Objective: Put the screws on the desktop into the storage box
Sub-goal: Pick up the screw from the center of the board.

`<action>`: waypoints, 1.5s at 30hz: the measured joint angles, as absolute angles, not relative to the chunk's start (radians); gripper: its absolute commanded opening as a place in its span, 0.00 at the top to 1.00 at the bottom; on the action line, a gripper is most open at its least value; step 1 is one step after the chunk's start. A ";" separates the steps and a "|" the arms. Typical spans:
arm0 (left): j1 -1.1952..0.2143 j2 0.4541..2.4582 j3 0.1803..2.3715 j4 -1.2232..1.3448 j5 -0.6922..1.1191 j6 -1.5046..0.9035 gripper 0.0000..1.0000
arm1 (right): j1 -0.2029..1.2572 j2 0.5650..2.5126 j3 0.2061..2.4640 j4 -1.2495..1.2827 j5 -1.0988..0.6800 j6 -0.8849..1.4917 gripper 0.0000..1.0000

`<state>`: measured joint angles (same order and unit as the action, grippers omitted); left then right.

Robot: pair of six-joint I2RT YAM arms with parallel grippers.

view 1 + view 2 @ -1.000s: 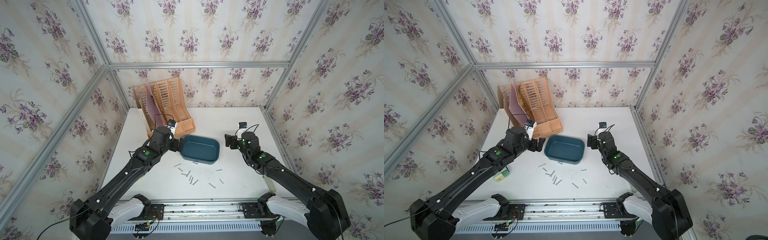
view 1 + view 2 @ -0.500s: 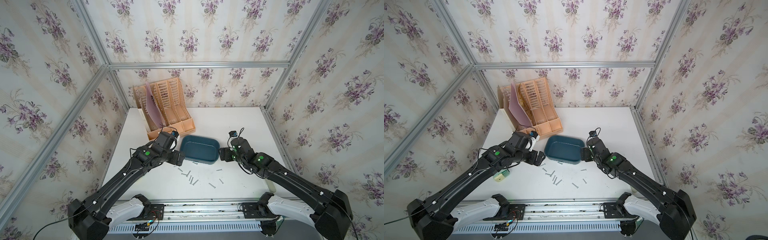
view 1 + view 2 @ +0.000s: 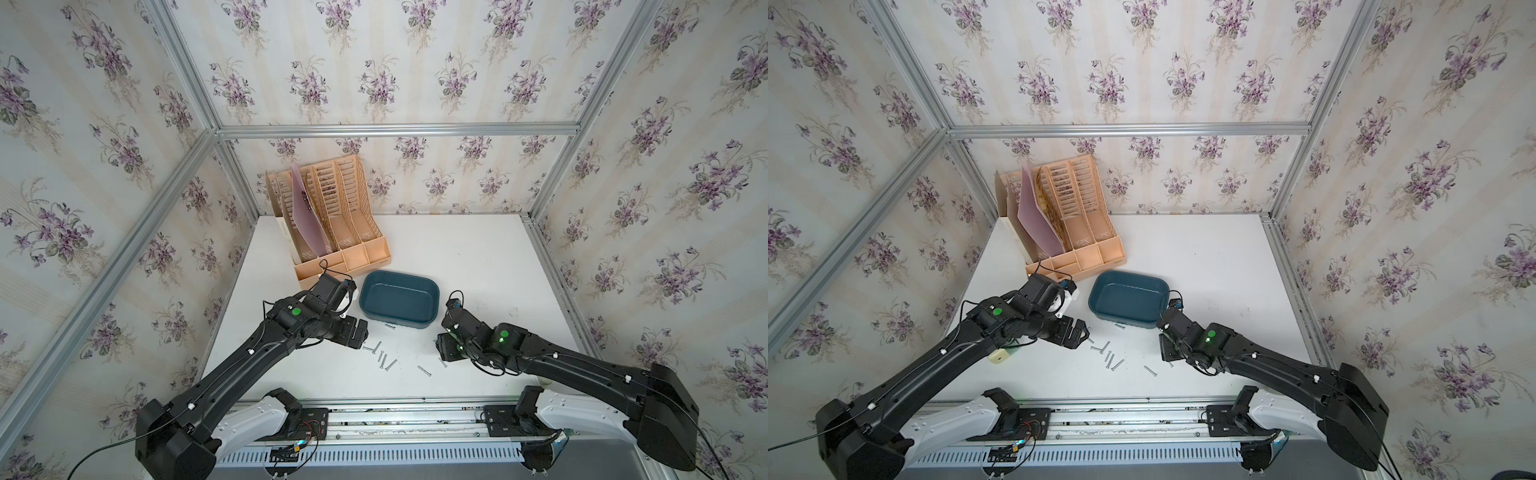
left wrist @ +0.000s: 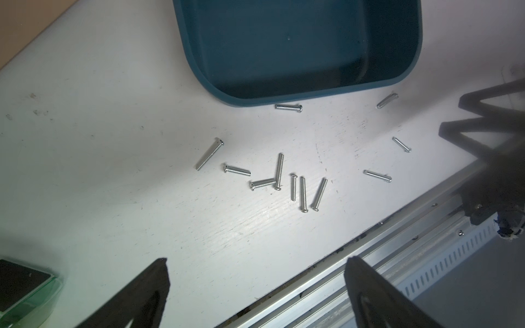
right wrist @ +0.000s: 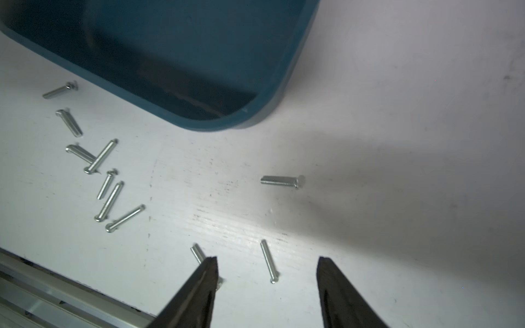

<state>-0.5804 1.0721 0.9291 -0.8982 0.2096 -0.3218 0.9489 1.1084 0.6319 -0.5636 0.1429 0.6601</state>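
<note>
Flowered walls ring the scuffed white desktop; left tool gapes wide, right tool narrower, straddling a screw.

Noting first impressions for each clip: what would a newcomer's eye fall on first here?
The dark teal storage box stands out in the middle of the white desktop, with nothing visible inside. Silver screws lie scattered on the desktop just in front of it. Both black arms reach in: the left gripper is wide open beside the cluster, and the right gripper is open, straddling one of them.
</note>
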 measured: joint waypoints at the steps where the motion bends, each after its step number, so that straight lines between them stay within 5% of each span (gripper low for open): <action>1: -0.580 1.072 0.929 -0.899 0.218 -0.321 0.01 | 0.952 1.108 0.620 -0.565 0.141 0.667 0.47; 45: -0.580 0.926 0.889 -0.870 0.308 -0.318 0.01 | 0.981 1.363 0.611 -0.495 0.093 0.584 0.82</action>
<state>-0.5804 0.9264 0.8894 -0.8700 0.3084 -0.3183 0.9810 1.3628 0.6106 -0.4946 0.0929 0.5838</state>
